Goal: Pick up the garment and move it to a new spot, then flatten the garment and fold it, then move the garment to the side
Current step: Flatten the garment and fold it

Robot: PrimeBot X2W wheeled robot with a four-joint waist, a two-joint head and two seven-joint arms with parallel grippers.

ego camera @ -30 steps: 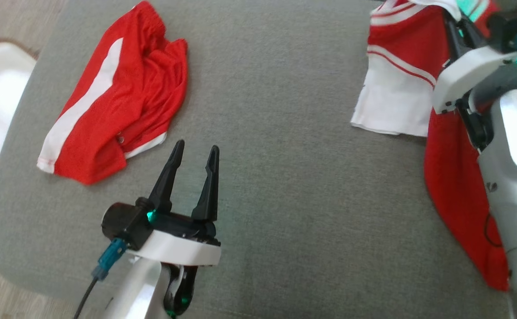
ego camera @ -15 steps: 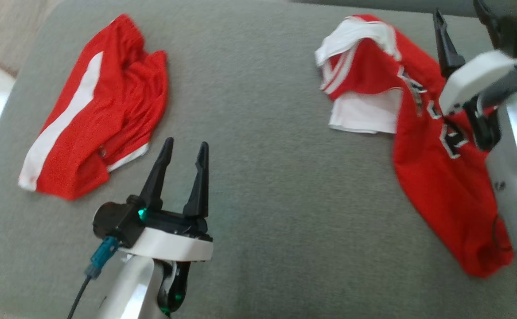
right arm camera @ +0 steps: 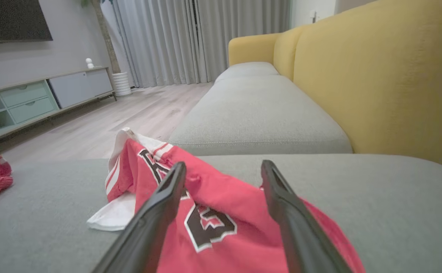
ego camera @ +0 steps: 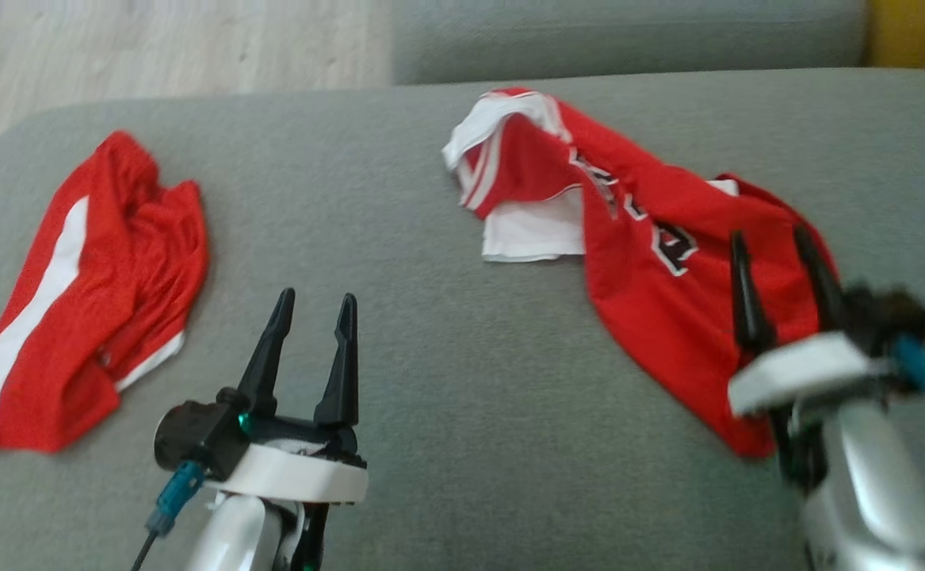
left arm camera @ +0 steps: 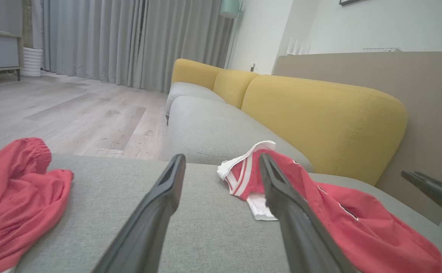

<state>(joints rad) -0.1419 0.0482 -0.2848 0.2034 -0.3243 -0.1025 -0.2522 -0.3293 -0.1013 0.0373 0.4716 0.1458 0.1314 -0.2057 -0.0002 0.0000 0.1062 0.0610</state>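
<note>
Grey sofa cushion (ego camera: 446,381) spreads under both arms, with a yellow backrest (left arm camera: 319,113) behind it and pale wooden floor (ego camera: 153,47) beyond the far edge. On the right half of the cushion lies the garment, a red jersey (ego camera: 652,270) with white trim and dark lettering, rumpled and partly folded over itself. Red shorts (ego camera: 82,301) with a white stripe lie well apart from it on the left. The left gripper (ego camera: 315,300) hangs above bare cushion on its pale forearm, fingers pointing away from the robot, spread apart with nothing between them. The right gripper (ego camera: 771,236), blurred in the head view, reaches up from the lower right with its fingers over the near part of the jersey, jaws likewise wide and holding nothing.
</note>
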